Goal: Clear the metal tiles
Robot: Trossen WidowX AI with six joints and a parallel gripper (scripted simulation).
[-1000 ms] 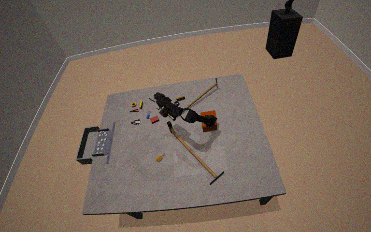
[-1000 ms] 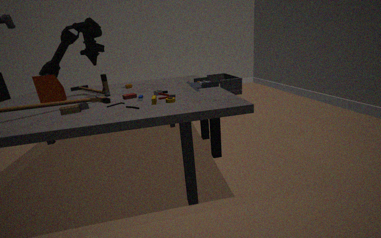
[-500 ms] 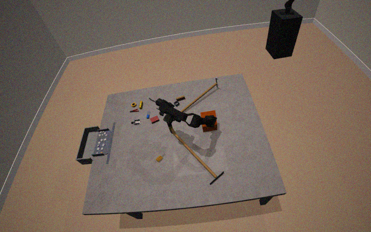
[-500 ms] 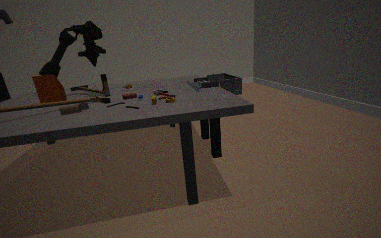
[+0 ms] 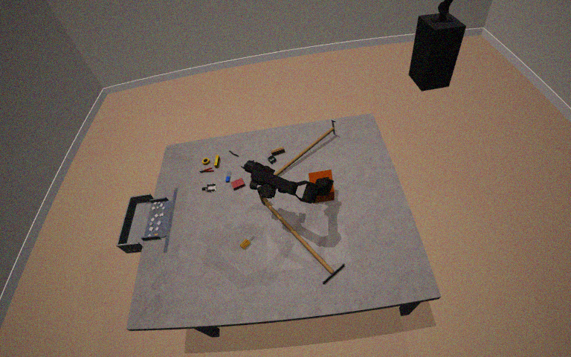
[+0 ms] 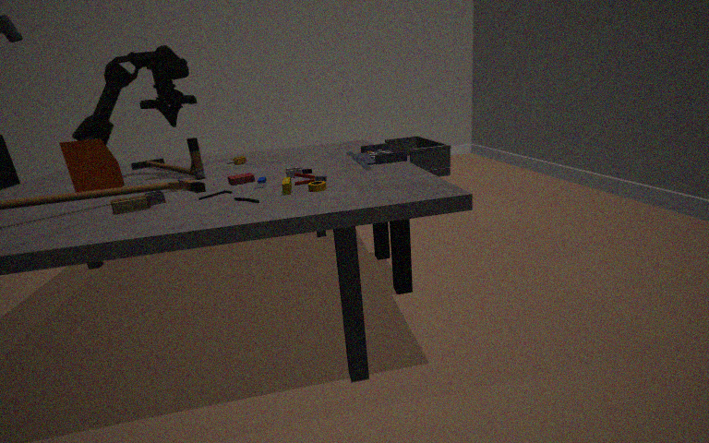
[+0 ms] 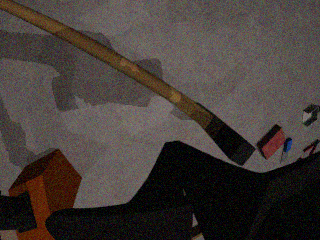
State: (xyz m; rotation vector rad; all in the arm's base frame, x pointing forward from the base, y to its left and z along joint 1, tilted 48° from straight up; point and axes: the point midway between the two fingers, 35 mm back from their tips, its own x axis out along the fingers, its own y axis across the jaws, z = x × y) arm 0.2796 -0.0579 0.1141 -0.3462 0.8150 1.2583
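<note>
My gripper (image 6: 174, 122) is shut and empty, pointing down above the table. A long wooden-handled tool (image 5: 300, 239) (image 6: 170, 167) (image 7: 95, 47) lies below it, with a wide black blade at its far end and a black block at the near end. A second long-handled tool (image 5: 305, 151) (image 6: 78, 196) lies towards the back, with a narrower dark head. Several pale tiles (image 5: 160, 214) lie on the steel plate (image 5: 166, 224) at the table's left edge in the top view. No orange piece is among them. The dark catch box (image 5: 128, 223) (image 6: 431, 159) is beyond the plate.
An orange block (image 5: 320, 175) (image 6: 91, 164) (image 7: 65, 185) stands by the arm's base. A red block (image 5: 238, 184) (image 6: 241, 179) (image 7: 271, 143), yellow tape (image 5: 205, 161) (image 6: 317, 186) and several small tools lie between arm and plate. An orange-handled tool (image 5: 245, 244) (image 6: 239, 160) lies apart.
</note>
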